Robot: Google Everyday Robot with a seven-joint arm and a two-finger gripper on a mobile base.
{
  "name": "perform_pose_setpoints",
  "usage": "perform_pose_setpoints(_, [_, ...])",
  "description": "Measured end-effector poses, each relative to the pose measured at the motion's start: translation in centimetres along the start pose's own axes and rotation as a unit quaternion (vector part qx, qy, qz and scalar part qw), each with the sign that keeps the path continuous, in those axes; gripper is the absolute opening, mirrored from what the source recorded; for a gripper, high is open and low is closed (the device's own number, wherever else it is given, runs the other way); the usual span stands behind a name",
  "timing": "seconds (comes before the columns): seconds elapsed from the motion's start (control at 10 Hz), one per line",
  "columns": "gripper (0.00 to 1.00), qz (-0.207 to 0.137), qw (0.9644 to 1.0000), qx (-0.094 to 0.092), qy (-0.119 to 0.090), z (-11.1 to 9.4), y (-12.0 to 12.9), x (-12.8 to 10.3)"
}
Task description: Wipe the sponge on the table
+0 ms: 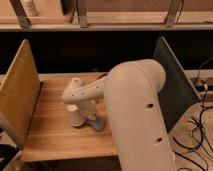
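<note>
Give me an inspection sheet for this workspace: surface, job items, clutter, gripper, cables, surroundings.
Surface: wooden table, light-brown planks.
Job's things: blue sponge flat on the table.
Clutter: white cup just left of the sponge, partly hidden.
Grippers: the gripper low at the sponge, shut, seemingly gripping it.
Cables: black cables off the table at right.
Surroundings: yellow panel left, dark panel right, bottle on shelf behind.

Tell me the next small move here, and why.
Probably slide the gripper across the table, away from the white cup: it sits low at the table's middle, apparently shut on the blue-grey sponge, which lies flat on the wood right beside the cup.
</note>
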Motion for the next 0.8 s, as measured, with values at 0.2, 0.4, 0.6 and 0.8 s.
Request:
perform_pose_setpoints(0.2, [0.08, 0.031, 0.999, 0.032, -0.003, 1.3, -2.7, -1.2])
perform_pose_setpoints(0.4, [0.08, 0.068, 0.9964, 0.049, 0.006, 3.1, -5.3, -1.3])
perform_pose_setpoints(0.6, [0.08, 0.114, 0.9914, 0.06, 0.023, 5.3, -8.5, -0.7])
perform_pose_setpoints(0.8, [0.08, 0.149, 0.9865, 0.061, 0.031, 6.1, -10.8, -0.1])
